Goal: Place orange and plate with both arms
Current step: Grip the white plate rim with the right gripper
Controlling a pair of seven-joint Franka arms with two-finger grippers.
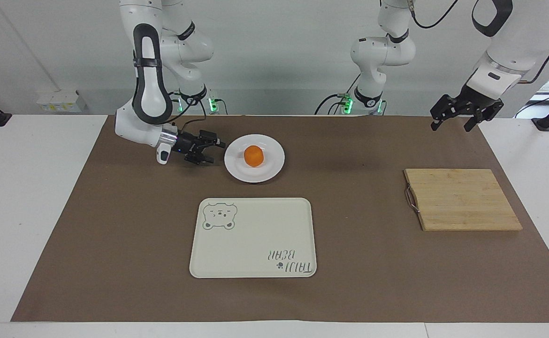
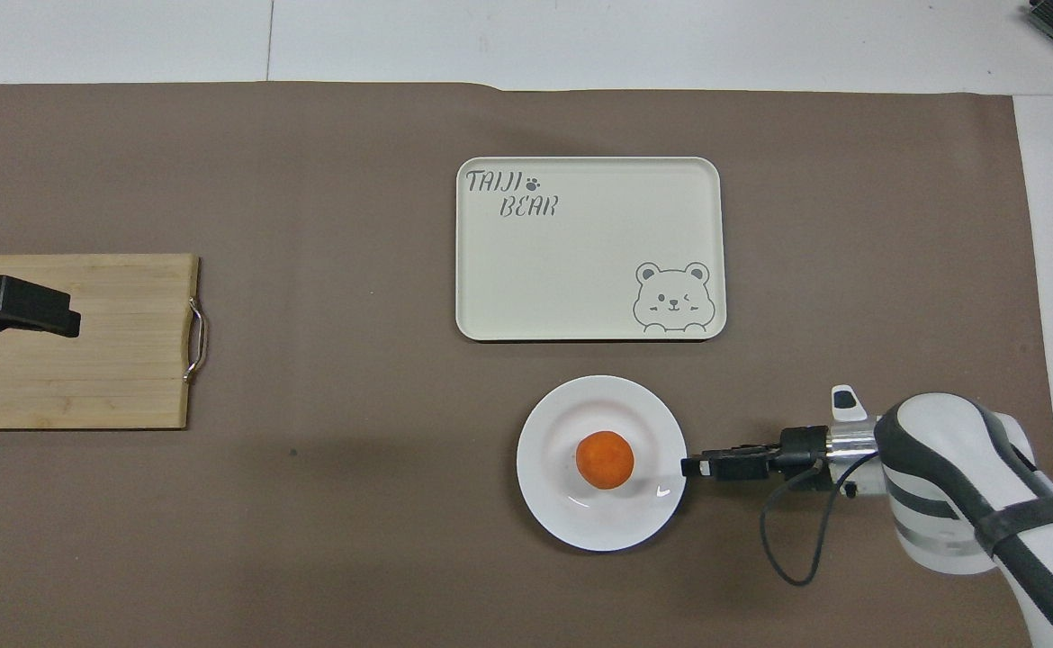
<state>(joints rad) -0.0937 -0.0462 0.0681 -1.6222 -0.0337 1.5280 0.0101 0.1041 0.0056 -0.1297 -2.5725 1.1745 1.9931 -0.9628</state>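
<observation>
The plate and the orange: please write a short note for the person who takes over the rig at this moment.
Right gripper: low, beside the plate, at its rim on the right arm's end, fingers open, holding nothing.
Left gripper: raised over the left arm's end of the table, open and empty; that arm waits.
The orange lies in the middle of the plate. The bear-print tray is farther from the robots than the plate. The wooden board lies toward the left arm's end.
Done: orange on plate.
Left: probably grip the plate's rim and move it, likely onto the tray.
</observation>
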